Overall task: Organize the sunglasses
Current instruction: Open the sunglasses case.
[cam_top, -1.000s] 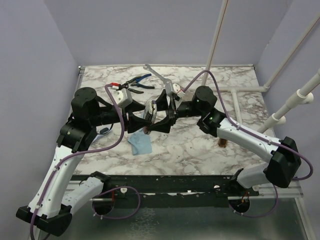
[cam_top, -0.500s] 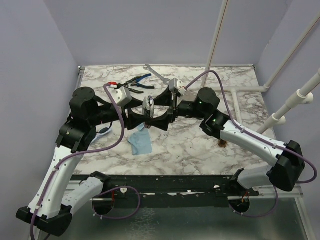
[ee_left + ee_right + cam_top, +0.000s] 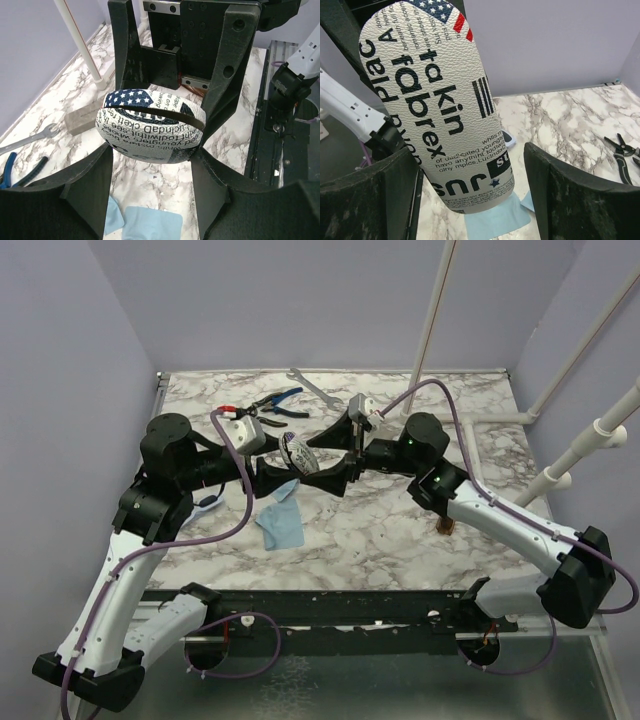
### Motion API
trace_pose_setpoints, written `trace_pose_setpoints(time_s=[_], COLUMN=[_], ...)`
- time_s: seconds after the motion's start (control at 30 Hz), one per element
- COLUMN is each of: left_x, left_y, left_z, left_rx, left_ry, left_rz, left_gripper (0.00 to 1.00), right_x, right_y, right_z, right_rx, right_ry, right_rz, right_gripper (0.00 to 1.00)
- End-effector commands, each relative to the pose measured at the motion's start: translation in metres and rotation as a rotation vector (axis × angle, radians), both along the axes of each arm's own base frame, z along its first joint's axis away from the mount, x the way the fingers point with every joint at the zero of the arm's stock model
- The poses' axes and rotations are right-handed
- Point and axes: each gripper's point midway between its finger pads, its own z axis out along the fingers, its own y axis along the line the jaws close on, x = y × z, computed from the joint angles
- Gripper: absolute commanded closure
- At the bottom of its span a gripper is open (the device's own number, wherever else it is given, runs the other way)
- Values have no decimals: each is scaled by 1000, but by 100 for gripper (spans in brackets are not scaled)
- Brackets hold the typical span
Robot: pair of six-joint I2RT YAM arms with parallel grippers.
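The oblong case (image 3: 297,453), white with black print and a flag patch, hangs tilted above the table between both grippers. My left gripper (image 3: 283,468) is shut on it; in the left wrist view its fingertips (image 3: 106,152) press the case (image 3: 150,127) from both sides. My right gripper (image 3: 338,455) is open around the case's other end (image 3: 437,110), with a clear gap at one finger (image 3: 535,160). A small amber-brown thing (image 3: 445,527), the sunglasses, lies on the table by my right forearm, partly hidden.
A light blue cloth (image 3: 283,525) lies on the marble table (image 3: 400,530) under the grippers, also in the wrist views (image 3: 150,222) (image 3: 495,220). Blue-handled pliers (image 3: 275,402) and a wrench (image 3: 315,388) lie at the back. A small blue-white object (image 3: 205,502) sits by the left arm.
The case has tipped from upright to tilted and risen slightly. My right gripper has stayed open around its other end and shifted slightly to the right. My left gripper keeps hold.
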Motion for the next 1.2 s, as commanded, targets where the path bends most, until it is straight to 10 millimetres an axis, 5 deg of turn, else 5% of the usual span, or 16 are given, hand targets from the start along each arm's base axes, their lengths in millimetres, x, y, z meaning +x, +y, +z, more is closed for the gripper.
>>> trace_pose_setpoints(time_s=[0.0, 0.23, 0.47, 0.57, 0.83, 1.07, 1.1, 1.17], left_x=[-21, -24, -20, -18, -27, -30, -29, -28], left_y=[-2, -5, -1, 2, -2, -3, -3, -2], left_z=[4, 3, 2, -4, -4, -12, -13, -12], left_rx=[12, 16, 28, 59, 55, 58, 61, 63], left_ry=[-8, -21, -34, -46, -34, -16, -17, -27], left_rz=[-81, -124, -83, -73, -132, -153, -148, -139], left_gripper=[100, 100, 100, 100, 100, 100, 97, 66], right_x=[-4, -22, 15, 16, -28, -42, -42, -42], right_y=[-5, 5, -1, -3, 1, 2, 3, 3], right_z=[9, 10, 9, 9, 5, 6, 6, 5], right_rx=[9, 29, 36, 32, 22, 40, 40, 40], right_ry=[-73, -69, -24, -20, -73, -87, -85, -79], right_rz=[69, 226, -18, -32, 242, 349, 353, 355], right_gripper=[19, 27, 28, 41, 59, 72, 74, 78])
